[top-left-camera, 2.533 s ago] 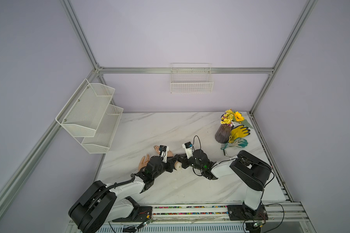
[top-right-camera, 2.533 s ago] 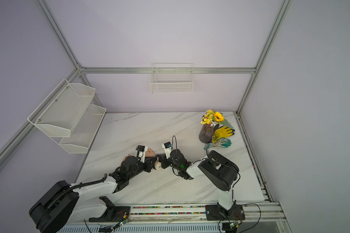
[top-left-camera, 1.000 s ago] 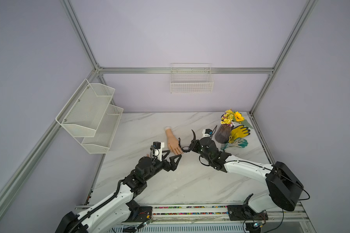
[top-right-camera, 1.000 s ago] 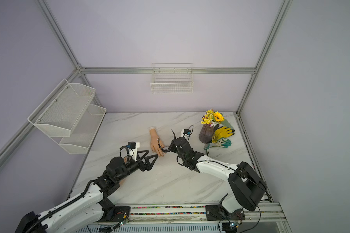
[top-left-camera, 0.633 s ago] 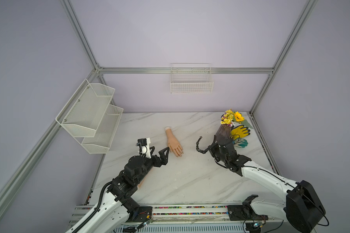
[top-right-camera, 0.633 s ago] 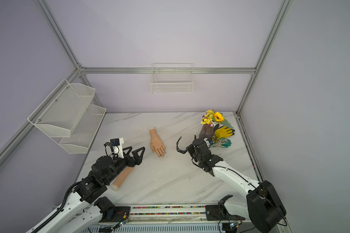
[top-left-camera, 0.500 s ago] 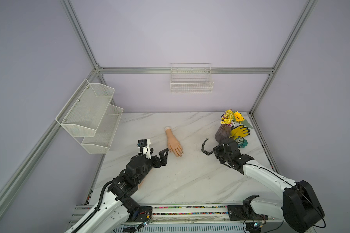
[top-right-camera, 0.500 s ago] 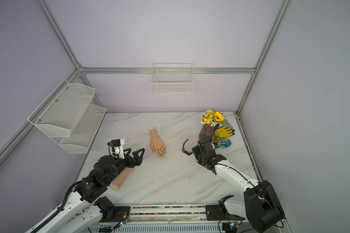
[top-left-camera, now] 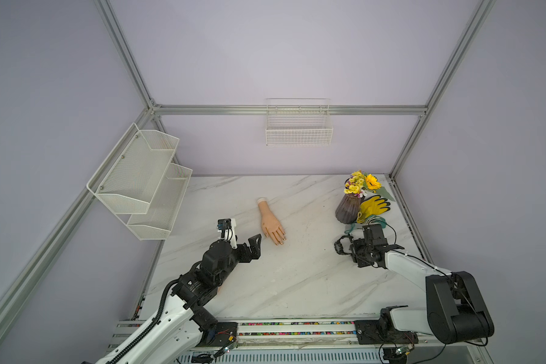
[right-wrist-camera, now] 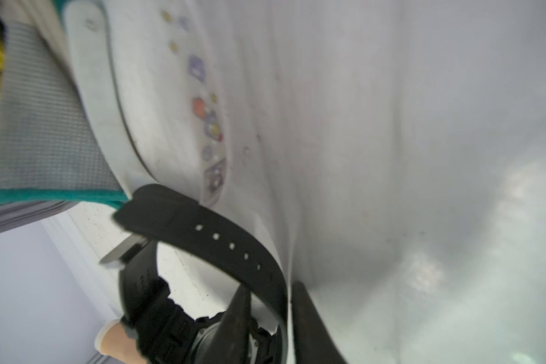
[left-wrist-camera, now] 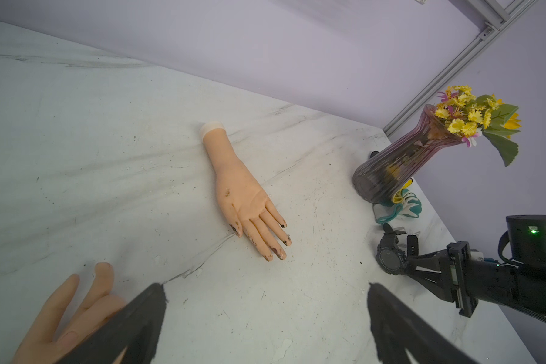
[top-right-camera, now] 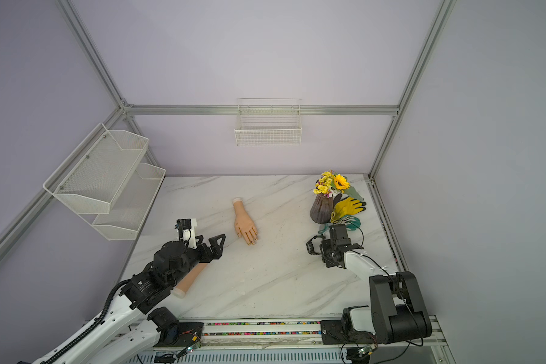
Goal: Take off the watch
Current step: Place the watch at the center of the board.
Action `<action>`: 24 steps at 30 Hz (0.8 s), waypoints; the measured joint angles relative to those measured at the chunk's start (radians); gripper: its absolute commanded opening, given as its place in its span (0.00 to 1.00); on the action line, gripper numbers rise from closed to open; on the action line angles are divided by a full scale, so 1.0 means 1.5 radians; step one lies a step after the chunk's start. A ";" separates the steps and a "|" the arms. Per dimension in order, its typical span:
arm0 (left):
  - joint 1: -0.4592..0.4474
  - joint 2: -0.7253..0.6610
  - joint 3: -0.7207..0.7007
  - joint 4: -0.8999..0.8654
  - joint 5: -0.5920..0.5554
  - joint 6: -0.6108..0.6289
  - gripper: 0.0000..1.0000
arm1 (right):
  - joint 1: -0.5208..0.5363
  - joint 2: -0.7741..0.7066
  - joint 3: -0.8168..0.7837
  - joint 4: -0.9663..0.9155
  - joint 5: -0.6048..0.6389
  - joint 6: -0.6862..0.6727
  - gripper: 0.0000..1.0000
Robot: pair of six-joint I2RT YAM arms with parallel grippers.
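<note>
Right fingers (right-wrist-camera: 309, 321) slightly apart, watch (right-wrist-camera: 221, 242) strap between them, grip cannot tell, near vase (top-left-camera: 347, 211). Left fingers (left-wrist-camera: 139, 321) spread wide, empty, well apart from vase.

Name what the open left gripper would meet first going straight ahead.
Likely the fingertips of the flesh-coloured mannequin hand lying mid-table on the white marble table, though how high the left gripper rides is unclear.

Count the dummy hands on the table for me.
2. The middle dummy hand lies flat at the table's centre. The second dummy hand lies near its left edge, mostly hidden under the left arm.
</note>
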 measured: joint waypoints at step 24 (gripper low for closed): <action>0.011 0.002 -0.178 0.327 -0.371 0.333 1.00 | -0.005 -0.483 -0.267 0.686 0.390 -0.723 0.97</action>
